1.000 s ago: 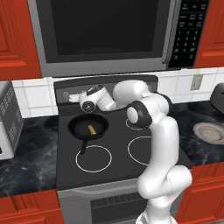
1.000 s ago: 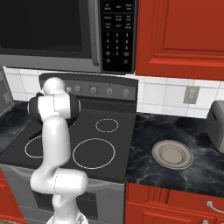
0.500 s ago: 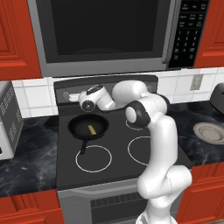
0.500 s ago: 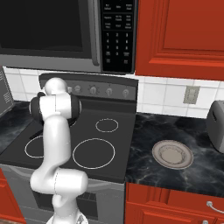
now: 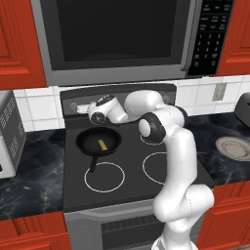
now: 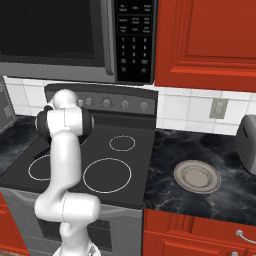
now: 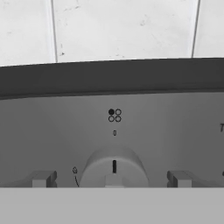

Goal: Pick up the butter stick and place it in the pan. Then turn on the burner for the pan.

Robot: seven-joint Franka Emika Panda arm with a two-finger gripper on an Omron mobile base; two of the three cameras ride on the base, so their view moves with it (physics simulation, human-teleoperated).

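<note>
My gripper (image 7: 111, 179): jaws spread wide, nothing between them, one fingertip (image 7: 43, 179) on each side of the knob.
Round grey burner knob (image 7: 113, 171): dead ahead of my hand on the stove's dark back panel (image 5: 117, 95), its pointer mark upright; I judge the burner not yet on.
Small pale-yellow butter stick (image 5: 102, 144): lying inside the pan, well below and in front of the knob.
Round black skillet pan (image 5: 98, 142): on the rear left burner, just below the knob panel, short handle pointing away from the panel.
Flat grey round plate (image 6: 197, 175): on the dark marble counter, far to the right of the knob.
Risk: closing off-centre, so my fingers slip round the knob without turning it.
Risk: choosing a knob for another burner; the small four-circle icon (image 7: 114, 115) above it should settle that.
</note>
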